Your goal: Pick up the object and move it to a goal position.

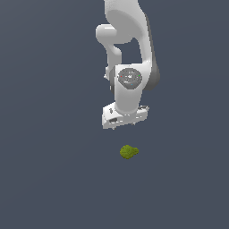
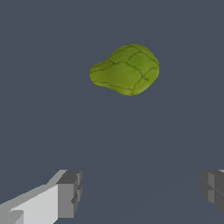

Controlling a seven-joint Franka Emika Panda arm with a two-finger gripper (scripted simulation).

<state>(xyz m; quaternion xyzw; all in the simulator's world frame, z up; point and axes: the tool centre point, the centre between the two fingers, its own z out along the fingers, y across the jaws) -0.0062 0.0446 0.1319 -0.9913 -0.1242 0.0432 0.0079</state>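
Here the object point(image 1: 129, 152) lies alone on the flat dark grey-blue floor point(image 1: 49, 179), a small olive-green lump with a rough, mottled skin. In the exterior view it sits below the white arm point(image 1: 127, 53), a little toward the exterior view's right of the arm's lowest part, and apart from it; nothing touches it.

Its shape is pear-like: one end broad and rounded, the other drawn into a shorter, narrower nub. In the exterior view the long axis runs roughly across the picture, the broader bulk toward the exterior view's left and a slimmer lobe toward the right, though at that size the taper is hard to read. The wrist view shows the object point(image 2: 126, 70) more clearly, its surface cut by dark crease lines into patches, its long axis nearly level with a slight tilt, and its narrow end pointing away from the fat rounded end.

The gripper point(image 2: 140, 192) is spread wide, and the grey pads point(image 2: 70, 192) stand far apart at the two sides of the wrist view with only bare floor between them. It holds nothing. The object lies ahead of the fingers, outside the gap between them, closer to the line of the one finger with the white body than to the other.

In the exterior view the fingers cannot be made out below the white hand block point(image 1: 124, 116).
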